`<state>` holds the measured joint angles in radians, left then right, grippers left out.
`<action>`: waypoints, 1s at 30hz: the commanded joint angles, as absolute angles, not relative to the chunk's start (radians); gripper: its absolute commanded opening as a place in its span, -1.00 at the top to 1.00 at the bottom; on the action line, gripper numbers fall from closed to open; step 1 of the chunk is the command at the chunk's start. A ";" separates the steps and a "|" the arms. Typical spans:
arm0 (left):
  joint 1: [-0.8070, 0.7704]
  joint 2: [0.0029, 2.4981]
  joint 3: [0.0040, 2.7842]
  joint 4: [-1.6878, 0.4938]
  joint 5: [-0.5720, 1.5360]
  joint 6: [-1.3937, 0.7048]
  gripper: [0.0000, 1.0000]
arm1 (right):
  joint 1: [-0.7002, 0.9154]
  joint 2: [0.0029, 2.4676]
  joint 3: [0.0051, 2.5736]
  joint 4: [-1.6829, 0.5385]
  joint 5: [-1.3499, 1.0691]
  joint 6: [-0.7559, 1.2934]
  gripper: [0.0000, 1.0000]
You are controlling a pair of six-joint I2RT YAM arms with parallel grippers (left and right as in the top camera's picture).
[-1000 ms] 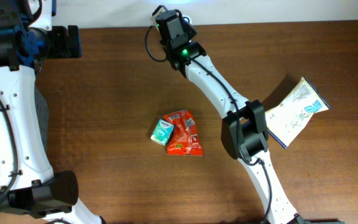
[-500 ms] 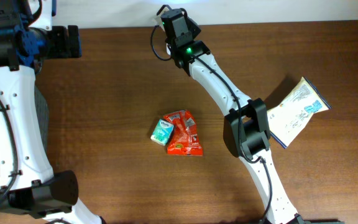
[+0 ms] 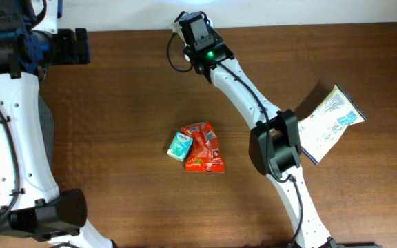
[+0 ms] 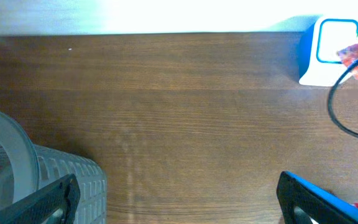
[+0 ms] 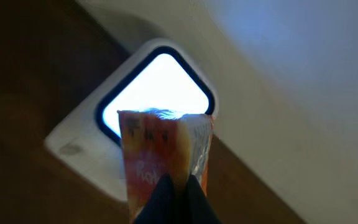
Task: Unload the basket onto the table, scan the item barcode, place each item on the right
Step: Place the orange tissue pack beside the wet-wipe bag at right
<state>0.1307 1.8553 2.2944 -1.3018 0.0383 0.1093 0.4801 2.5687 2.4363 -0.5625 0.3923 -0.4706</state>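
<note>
My right gripper (image 5: 178, 182) is shut on an orange-red snack packet (image 5: 165, 146), pinching its lower part. The packet stands upright in front of the lit window of the white barcode scanner (image 5: 79, 142), covering the window's lower edge. In the overhead view the right gripper (image 3: 187, 18) is at the table's back edge. The left wrist view shows the scanner (image 4: 325, 55) with the packet (image 4: 353, 55) beside its face. My left gripper (image 4: 179, 208) hangs open over bare wood, nothing between its fingers.
Red packets (image 3: 204, 148) and a teal packet (image 3: 179, 147) lie mid-table. A white, blue and yellow bag (image 3: 329, 122) lies at the right. A grey ribbed basket (image 4: 61, 177) sits under the left gripper's left finger. A black cable (image 4: 344, 118) loops near the scanner.
The right arm has shifted slightly right, carrying the packet closer to the scanner. The left arm has not moved.
</note>
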 commanded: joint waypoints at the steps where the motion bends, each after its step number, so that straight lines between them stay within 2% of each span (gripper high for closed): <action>1: 0.136 1.857 2.292 -1.303 0.049 0.122 -0.98 | 0.479 2.356 2.440 -0.656 0.228 -0.302 0.92; 5: 0.136 1.857 2.292 -1.303 0.049 0.122 -0.98 | 0.470 2.188 2.440 -0.907 0.051 -0.100 0.92; 9: 0.136 1.857 2.292 -1.303 0.049 0.122 -0.98 | 0.422 2.067 2.440 -1.186 -0.026 0.052 0.92; 15: 0.136 1.857 2.292 -1.303 0.049 0.122 -0.99 | 0.258 2.087 2.411 -1.479 -0.027 0.173 0.92; 19: 0.136 1.857 2.292 -1.303 0.049 0.122 -0.98 | 0.154 2.117 2.267 -1.457 -0.022 0.242 0.92; 24: 0.136 1.857 2.292 -1.303 0.049 0.122 -0.98 | 0.024 2.134 1.967 -1.299 -0.024 0.297 0.92; 28: 0.136 1.857 2.292 -1.303 0.049 0.122 -0.98 | -0.028 2.134 1.826 -1.218 -0.024 0.297 0.91; 30: 0.136 1.857 2.292 -1.303 0.049 0.122 -0.98 | -0.046 2.134 1.797 -1.215 -0.028 0.297 0.37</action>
<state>0.1307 1.8553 2.2944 -1.3018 0.0383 0.1093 -0.0273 2.1418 1.8427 -1.2232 -0.0216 0.2802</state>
